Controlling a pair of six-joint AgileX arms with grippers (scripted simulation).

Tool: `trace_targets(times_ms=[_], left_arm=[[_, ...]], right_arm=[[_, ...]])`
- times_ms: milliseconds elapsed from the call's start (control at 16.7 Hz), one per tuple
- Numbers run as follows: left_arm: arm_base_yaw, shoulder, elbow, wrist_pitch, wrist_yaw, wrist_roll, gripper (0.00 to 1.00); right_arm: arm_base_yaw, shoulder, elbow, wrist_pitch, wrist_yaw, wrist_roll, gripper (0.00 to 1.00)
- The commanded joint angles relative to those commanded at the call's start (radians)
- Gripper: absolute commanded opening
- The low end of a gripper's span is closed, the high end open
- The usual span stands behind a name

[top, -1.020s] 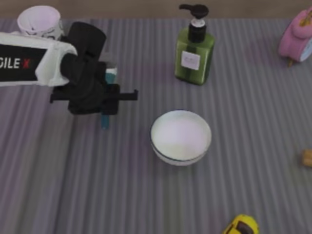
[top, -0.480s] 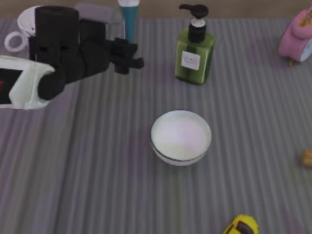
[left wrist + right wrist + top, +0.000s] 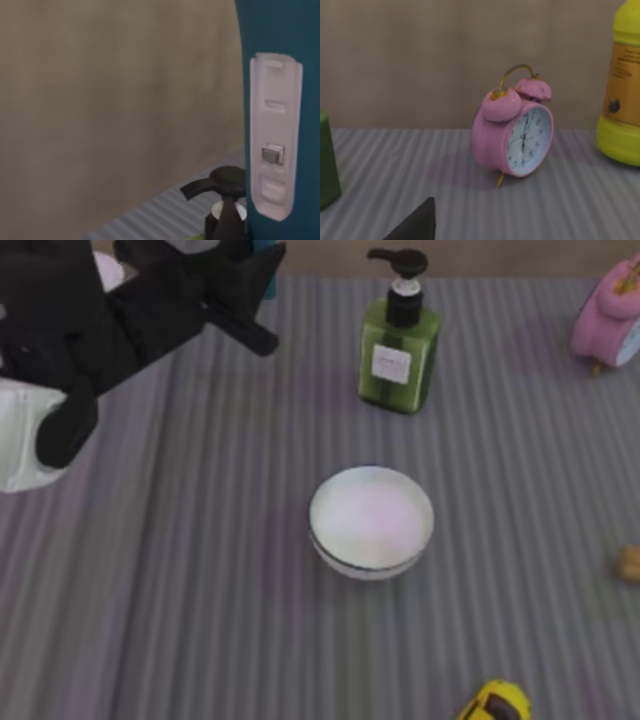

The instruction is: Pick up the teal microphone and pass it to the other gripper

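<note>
My left gripper (image 3: 262,290) is high at the far left corner of the table, black fingers pointing toward the middle. The slim teal microphone (image 3: 280,115) fills one side of the left wrist view, its white button strip (image 3: 274,140) facing the lens. From the top camera only a sliver of teal (image 3: 264,248) shows at the frame's upper edge, right at the fingers. I judge the gripper is clamped on the handle and carrying it clear of the table, though the contact itself is hidden from me.

The handle looks hard and smooth, a stiff plastic taper, probably light. I reckon it could slip along its length if squeezed on the narrowing part, so the receiving fingers should take a free stretch of handle away from my current hold, across its width, staying off the button strip.

My right gripper (image 3: 415,225) is out of the top view. Its wrist camera shows one dark fingertip low in frame, facing the pink twin-bell alarm clock (image 3: 516,135) and a yellow bottle (image 3: 621,85). I cannot tell how far its fingers are parted.

On the table sit the green pump bottle (image 3: 398,350) and the white bowl (image 3: 371,521), well clear of the microphone.
</note>
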State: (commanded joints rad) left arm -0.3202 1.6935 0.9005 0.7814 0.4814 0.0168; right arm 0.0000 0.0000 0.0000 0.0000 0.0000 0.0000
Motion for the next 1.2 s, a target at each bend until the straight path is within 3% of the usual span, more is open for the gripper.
trace_targets(times_ms=[420, 900, 1020, 1200], left_arm=[[-0.021, -0.004, -0.006, 0.01, -0.017, 0.0, 0.0], [-0.272, -0.105, -0.168, 0.163, -0.289, -0.02, 0.0], [-0.301, -0.12, -0.185, 0.183, -0.318, -0.021, 0.0], [-0.298, -0.115, -0.182, 0.181, -0.316, -0.02, 0.0]], right_arm=[[0.0, 0.0, 0.0, 0.0, 0.0, 0.0, 1.0], [0.0, 0.0, 0.0, 0.0, 0.0, 0.0, 1.0], [0.0, 0.0, 0.0, 0.0, 0.0, 0.0, 1.0], [0.0, 0.0, 0.0, 0.0, 0.0, 0.0, 1.0]])
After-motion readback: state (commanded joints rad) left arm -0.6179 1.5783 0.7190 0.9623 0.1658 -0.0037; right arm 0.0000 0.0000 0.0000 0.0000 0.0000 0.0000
